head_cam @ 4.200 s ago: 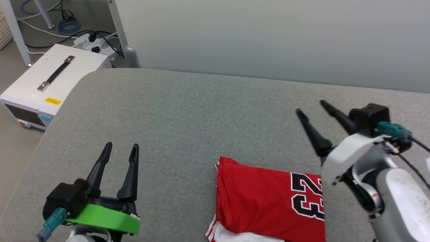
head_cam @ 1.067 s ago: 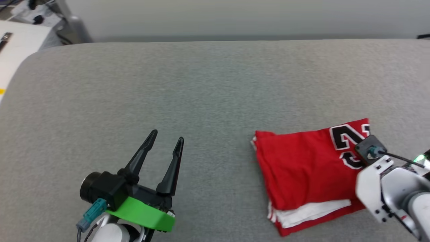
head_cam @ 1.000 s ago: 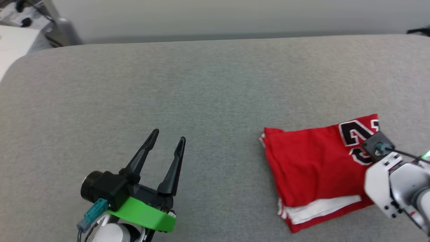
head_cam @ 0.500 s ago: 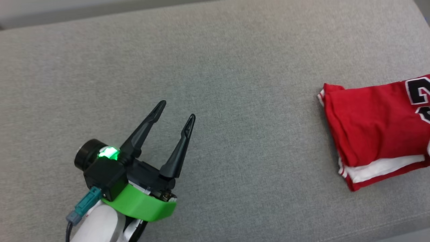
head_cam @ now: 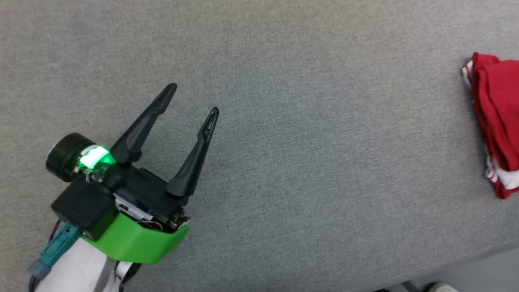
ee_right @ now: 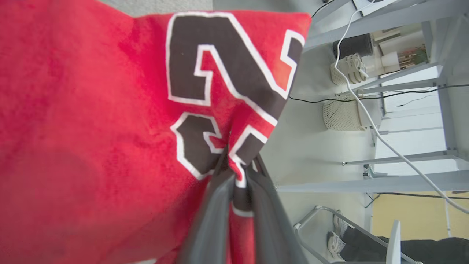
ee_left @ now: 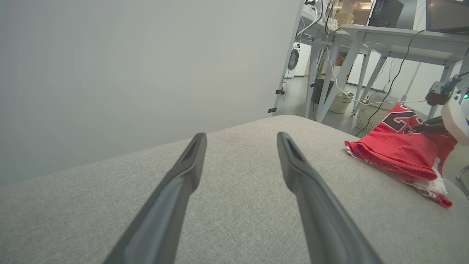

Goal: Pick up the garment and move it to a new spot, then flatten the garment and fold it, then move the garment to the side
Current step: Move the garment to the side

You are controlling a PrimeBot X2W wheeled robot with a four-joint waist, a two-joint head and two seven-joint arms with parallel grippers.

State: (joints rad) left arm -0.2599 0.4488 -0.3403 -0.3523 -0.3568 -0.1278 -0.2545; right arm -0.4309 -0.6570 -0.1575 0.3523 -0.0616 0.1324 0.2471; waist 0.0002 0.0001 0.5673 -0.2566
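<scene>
The garment is a folded red jersey with white trim, lying on the grey cushion at the head view's far right edge. In the right wrist view the garment shows its black, white-outlined number, and my right gripper is shut on a pinched fold at the garment's edge. The left wrist view shows the garment near the cushion's right end, with the right gripper gripping its far side. My left gripper hovers open over bare cushion, far left of the garment, nothing between its fingers.
The cushion's front edge runs across the lower right, with floor and a shoe beyond it. White tables, cables and woven baskets stand past the cushion's right end. A person's feet are on the floor there.
The head camera has swung left and downward, so the garment has slid to the picture's right edge. The right gripper, open four seconds ago, stays shut on the garment. The left gripper stays open.
</scene>
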